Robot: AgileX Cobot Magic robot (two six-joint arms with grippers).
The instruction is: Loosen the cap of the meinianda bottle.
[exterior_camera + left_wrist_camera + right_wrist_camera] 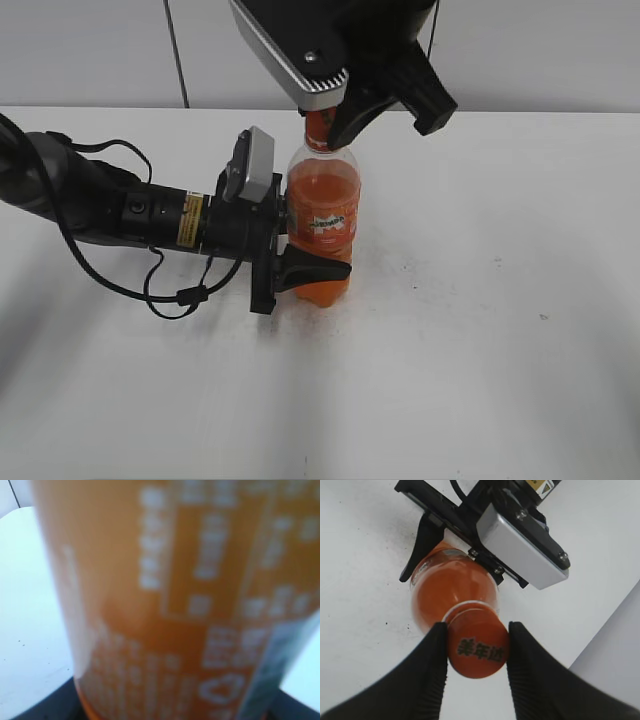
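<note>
The meinianda bottle [322,215] stands upright on the white table, full of orange drink, with an orange label. My left gripper [300,272] is shut on its lower body from the left. In the left wrist view the blurred orange label [175,600] fills the frame. My right gripper [335,125] comes down from above and is shut on the cap [318,127]. In the right wrist view the round orange cap [477,650] with dark print sits between the two black fingers [476,647], both touching its sides. The bottle's shoulder [452,587] shows below.
The white table [480,330] spreads all round the bottle, with small dark specks. The left arm and its cables [120,215] lie across the table's left side. A grey wall [520,50] stands behind the table.
</note>
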